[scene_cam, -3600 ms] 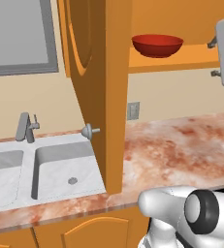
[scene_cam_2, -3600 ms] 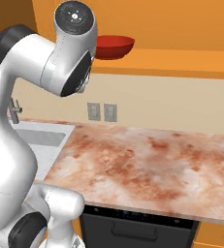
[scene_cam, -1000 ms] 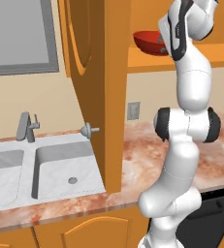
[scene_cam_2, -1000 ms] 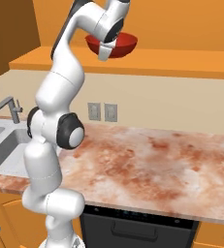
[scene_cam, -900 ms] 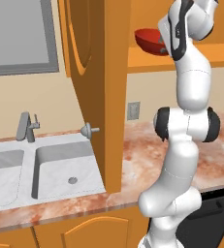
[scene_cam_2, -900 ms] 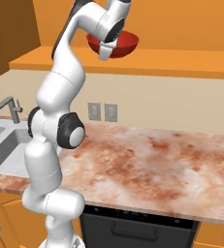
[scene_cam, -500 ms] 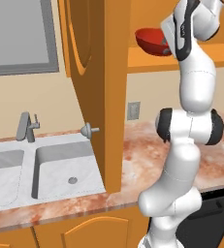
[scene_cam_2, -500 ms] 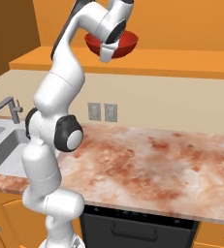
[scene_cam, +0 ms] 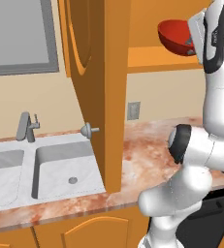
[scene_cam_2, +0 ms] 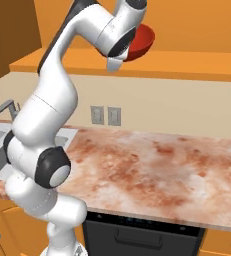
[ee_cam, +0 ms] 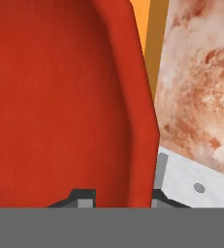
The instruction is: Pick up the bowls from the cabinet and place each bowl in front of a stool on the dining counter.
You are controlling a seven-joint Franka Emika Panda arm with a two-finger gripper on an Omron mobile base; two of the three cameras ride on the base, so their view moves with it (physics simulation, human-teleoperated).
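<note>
The hand (ee_cam: 119, 196) is clamped on the rim of the red bowl (scene_cam: 175, 38), one fingertip inside the wall and one outside, as the hand view shows. In the left base view the bowl sits at about 1 o'clock, tilted, up at the level of the cabinet (scene_cam: 100, 77) shelf (scene_cam_2: 187, 67); whether it touches the shelf cannot be told. In the right base view it is at about 12 o'clock, partly behind the white wrist.

The step in hand looks like lifting the bowl clear of the cabinet. To do it well, the arm should draw straight back toward the robot, keeping the bowl above the shelf lip, well clear of the open door, before lowering. A rim pinch on a glossy wall could slip, so slow, level motion is wise.

Counted: one red bowl, one cabinet door knob (scene_cam: 88, 130), one faucet (scene_cam: 25, 126), two sink basins (scene_cam: 60, 162), one marbled tabletop (scene_cam_2: 152, 170), two wall outlets (scene_cam_2: 106, 115).
</note>
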